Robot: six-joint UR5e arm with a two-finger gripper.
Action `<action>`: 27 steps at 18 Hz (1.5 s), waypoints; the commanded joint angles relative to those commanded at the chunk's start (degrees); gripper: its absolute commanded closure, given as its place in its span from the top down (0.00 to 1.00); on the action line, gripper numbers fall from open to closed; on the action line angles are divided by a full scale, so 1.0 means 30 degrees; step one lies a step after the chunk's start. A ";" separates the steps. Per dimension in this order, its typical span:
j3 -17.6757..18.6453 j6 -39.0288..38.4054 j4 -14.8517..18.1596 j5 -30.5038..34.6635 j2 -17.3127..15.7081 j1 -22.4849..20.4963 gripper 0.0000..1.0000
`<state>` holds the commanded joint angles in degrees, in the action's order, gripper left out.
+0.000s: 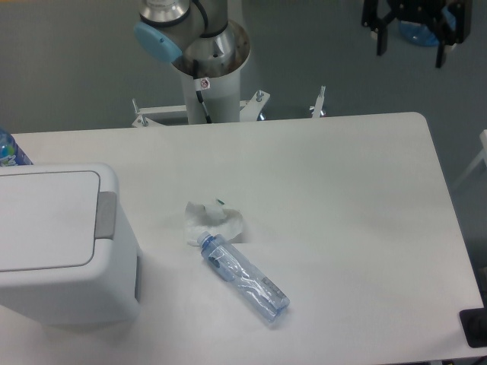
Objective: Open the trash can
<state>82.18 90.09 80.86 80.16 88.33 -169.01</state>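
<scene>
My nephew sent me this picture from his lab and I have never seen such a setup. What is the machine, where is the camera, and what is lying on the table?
This is one picture from a fixed camera looking down at a white table. The grey column with a blue cap at the top is the robot arm. Its gripper, the dark two-fingered claw at the top right, hangs open above the floor beyond the table and holds nothing. On the left stands a big white trash can with its lid shut and a grey push tab. Near the middle lie a crumpled white paper and a clear plastic bottle on its side.
</scene>
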 joint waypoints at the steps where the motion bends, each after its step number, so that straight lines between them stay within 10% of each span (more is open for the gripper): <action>1: 0.0000 0.0000 0.0000 0.0000 0.0000 0.0000 1.00; 7: -0.0030 -0.0262 0.0000 0.0029 0.0029 0.0117 1.00; 27: 0.0644 -1.6113 -0.4128 -0.0469 0.1347 0.6327 1.00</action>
<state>84.11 41.75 68.48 78.75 92.37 -150.03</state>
